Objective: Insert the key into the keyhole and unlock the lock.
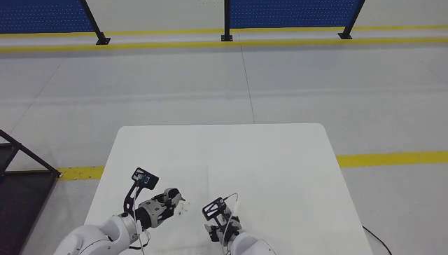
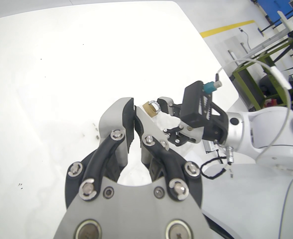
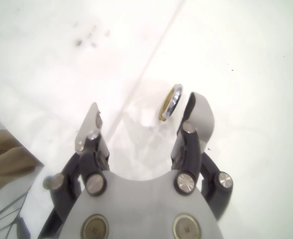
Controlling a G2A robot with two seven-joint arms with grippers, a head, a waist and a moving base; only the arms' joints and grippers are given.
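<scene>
Right end effector straddles lock, shackle toward right-hand finger

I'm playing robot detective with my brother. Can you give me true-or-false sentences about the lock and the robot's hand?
1. The table is white. True.
2. The lock is bright red. False: it is brass-coloured and silver.
3. The right gripper is open. True.
4. The right gripper is squeezing the lock tight. False: the lock is between its open fingers, close to one of them, not clamped.
5. Yellow lines run across the floor beyond the table. True.
</scene>
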